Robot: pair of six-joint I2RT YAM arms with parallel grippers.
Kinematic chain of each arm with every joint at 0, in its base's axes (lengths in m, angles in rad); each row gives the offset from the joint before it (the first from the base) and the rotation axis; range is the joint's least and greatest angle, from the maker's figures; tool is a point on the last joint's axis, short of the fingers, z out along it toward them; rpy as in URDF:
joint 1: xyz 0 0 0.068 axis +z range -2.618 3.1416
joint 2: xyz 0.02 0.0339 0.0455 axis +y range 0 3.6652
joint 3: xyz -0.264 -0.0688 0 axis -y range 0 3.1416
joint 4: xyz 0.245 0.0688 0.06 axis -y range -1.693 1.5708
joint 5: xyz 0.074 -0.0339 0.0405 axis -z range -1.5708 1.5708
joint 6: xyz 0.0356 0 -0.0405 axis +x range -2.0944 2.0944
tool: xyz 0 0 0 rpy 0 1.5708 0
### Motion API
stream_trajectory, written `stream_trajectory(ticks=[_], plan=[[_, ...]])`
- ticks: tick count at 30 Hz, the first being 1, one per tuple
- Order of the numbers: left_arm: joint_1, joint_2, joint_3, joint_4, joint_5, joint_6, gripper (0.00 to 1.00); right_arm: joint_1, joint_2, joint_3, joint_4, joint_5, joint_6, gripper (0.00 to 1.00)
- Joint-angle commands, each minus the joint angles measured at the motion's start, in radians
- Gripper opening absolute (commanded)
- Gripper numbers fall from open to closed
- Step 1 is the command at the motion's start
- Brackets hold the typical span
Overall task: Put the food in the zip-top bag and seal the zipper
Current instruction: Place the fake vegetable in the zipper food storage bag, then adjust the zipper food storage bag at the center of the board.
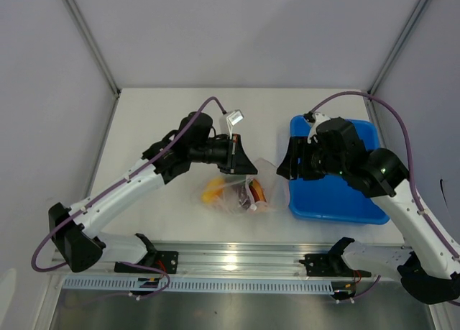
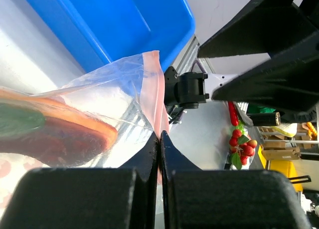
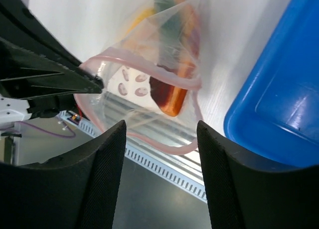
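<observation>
— What sits closest to the front edge of the counter (image 1: 158, 121)?

— The blue tray. The clear bag (image 1: 228, 200) lies just past the middle of that edge, and the foods are inside it. The yellow piece (image 1: 212, 190) is at the bag's left end.

— Which way do the long pieces run?

— The cucumber (image 3: 167, 12) and the red-brown piece (image 3: 172, 97) lie side by side. Their long axes run from the bag's mouth back toward its closed end. The red-brown piece is the nearer of the two to the mouth.

— Is the mouth sealed?

— No. The pink strip (image 2: 155, 99) gapes in a loop, and the opening faces right, toward the tray (image 1: 345, 200).

— What about the left pincer (image 2: 158, 137)?

— It is clenched on the pink strip. The tips meet with the plastic pinched between them, holding that edge up off the counter.

— And the right pincer (image 3: 160, 126)?

— Released, fingers partly open and grasping nothing. It hangs at the tray's left edge, just beside the bag, and points at the open mouth.

— And the tray?

— The blue tray lies on the right side of the counter, reaching toward the far right corner.
</observation>
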Motion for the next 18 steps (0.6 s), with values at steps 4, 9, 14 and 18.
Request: stream_trajectory(ticks=[4, 9, 14, 18], plan=[[0.006, -0.052, 0.067, -0.037, -0.033, 0.049, 0.01, -0.001, -0.043, -0.103, 0.017, 0.089, -0.030, 0.54], [0.006, -0.062, 0.067, -0.050, -0.056, 0.040, 0.01, 0.001, -0.075, -0.178, 0.083, -0.003, -0.051, 0.47], [0.006, -0.080, 0.051, -0.017, -0.107, -0.003, 0.01, 0.001, -0.117, -0.209, 0.108, -0.026, -0.055, 0.48], [0.006, -0.086, 0.031, 0.038, -0.116, -0.058, 0.01, -0.001, -0.088, -0.235, 0.138, -0.082, -0.064, 0.49]])
